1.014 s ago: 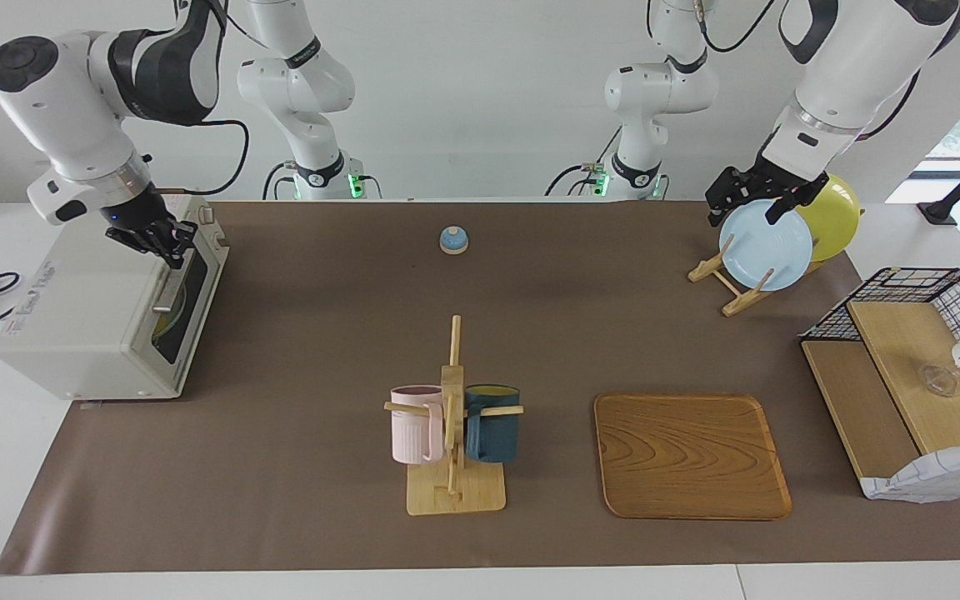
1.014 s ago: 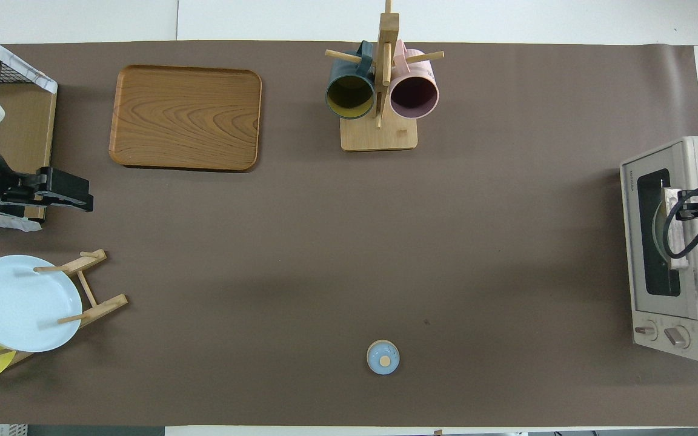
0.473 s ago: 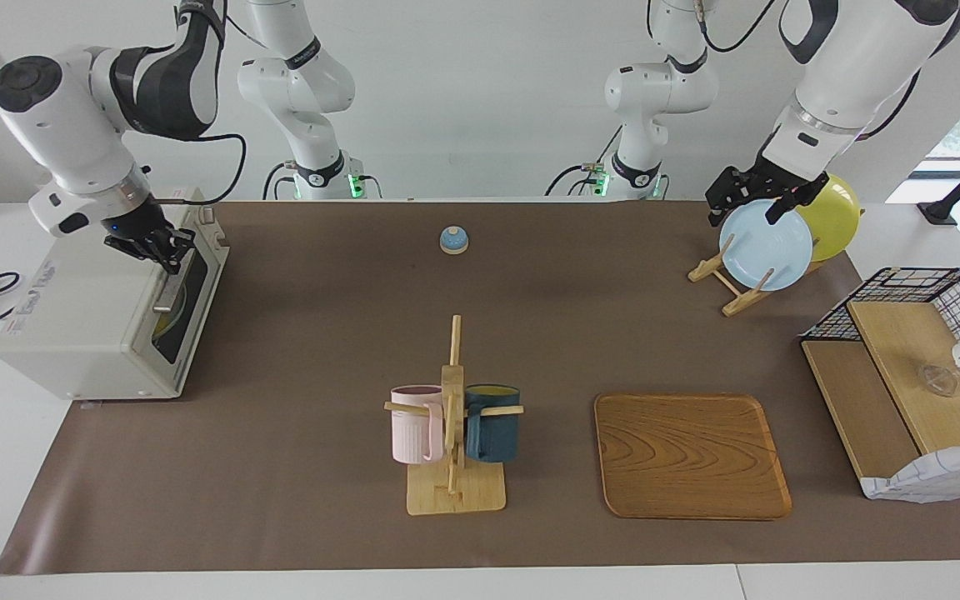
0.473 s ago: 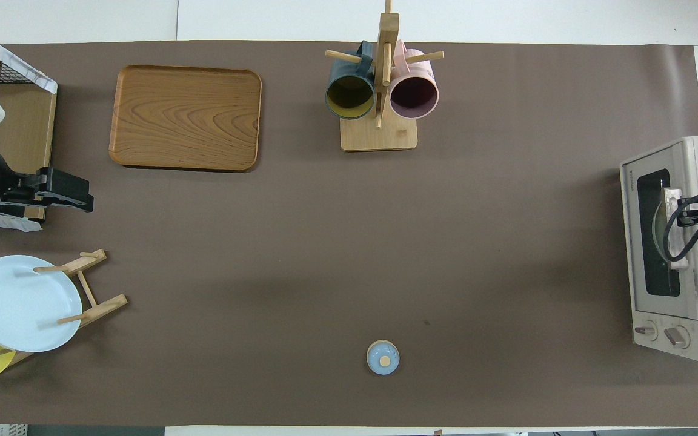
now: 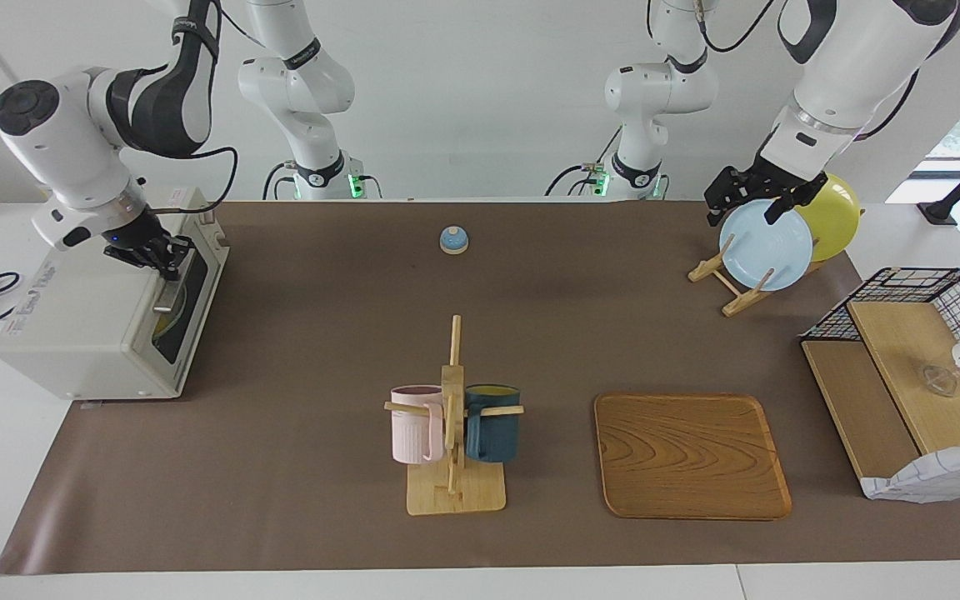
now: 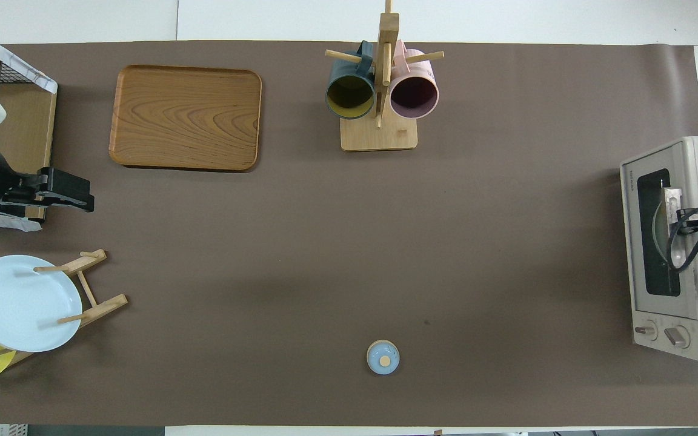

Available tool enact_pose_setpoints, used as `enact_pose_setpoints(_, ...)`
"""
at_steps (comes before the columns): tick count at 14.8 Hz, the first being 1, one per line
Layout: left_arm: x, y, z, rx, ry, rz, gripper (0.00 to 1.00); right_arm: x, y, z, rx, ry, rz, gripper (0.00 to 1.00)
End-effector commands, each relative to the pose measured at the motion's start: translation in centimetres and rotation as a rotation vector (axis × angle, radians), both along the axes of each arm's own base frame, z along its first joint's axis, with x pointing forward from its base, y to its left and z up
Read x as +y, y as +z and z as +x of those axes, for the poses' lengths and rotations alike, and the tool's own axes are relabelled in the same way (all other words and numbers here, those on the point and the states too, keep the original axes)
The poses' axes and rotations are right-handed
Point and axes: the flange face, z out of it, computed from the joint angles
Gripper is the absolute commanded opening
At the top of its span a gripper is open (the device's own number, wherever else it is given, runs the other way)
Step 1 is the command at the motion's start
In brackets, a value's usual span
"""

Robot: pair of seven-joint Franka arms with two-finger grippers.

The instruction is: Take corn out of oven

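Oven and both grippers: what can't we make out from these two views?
- Corn: not identifiable in either view; the oven door's dark glass shows only a yellowish shape inside.
- Right gripper: at the door handle; grip unreadable, arm and cable cover it in the overhead view.
- Left gripper: high up beside the plate rack; fingers open.

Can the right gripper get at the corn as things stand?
Probably not yet: the oven door looks shut, and the right gripper is at its handle. The corn itself isn't clearly visible.

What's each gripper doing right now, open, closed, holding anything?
Right gripper: at the oven door handle; fingers cannot be told.
Left gripper: waiting high up beside the plate rack, open, empty.
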Motion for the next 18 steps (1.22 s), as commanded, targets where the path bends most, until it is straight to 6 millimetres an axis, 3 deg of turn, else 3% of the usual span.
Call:
enact_pose_setpoints(1,0.4,0.5,-0.6,0.005,0.002,0.019,1.00,0.7,-1.8,-0.5,-0.011,0.030,-0.006,0.00)
enact_pose_setpoints(5,0.4,0.7,-0.5,-0.005,0.002,0.018,1.00,2.3,-3.6,0.1,-0.041,0.064,-0.011,0.00)
enact_pose_setpoints(11,0.5,0.7,-0.5,-0.007,0.004,0.017,1.00,6.9,-7.3,1.8,-0.066,0.094,-0.006,0.00)
enact_pose_setpoints(16,0.5,0.7,-0.5,-0.007,0.004,0.017,1.00,7.9,-10.5,2.5,-0.073,0.089,0.005,0.00)
enact_pose_setpoints(18,0.4,0.7,-0.5,-0.007,0.002,0.017,1.00,10.5,-11.3,2.3,-0.096,0.119,0.005,0.00)
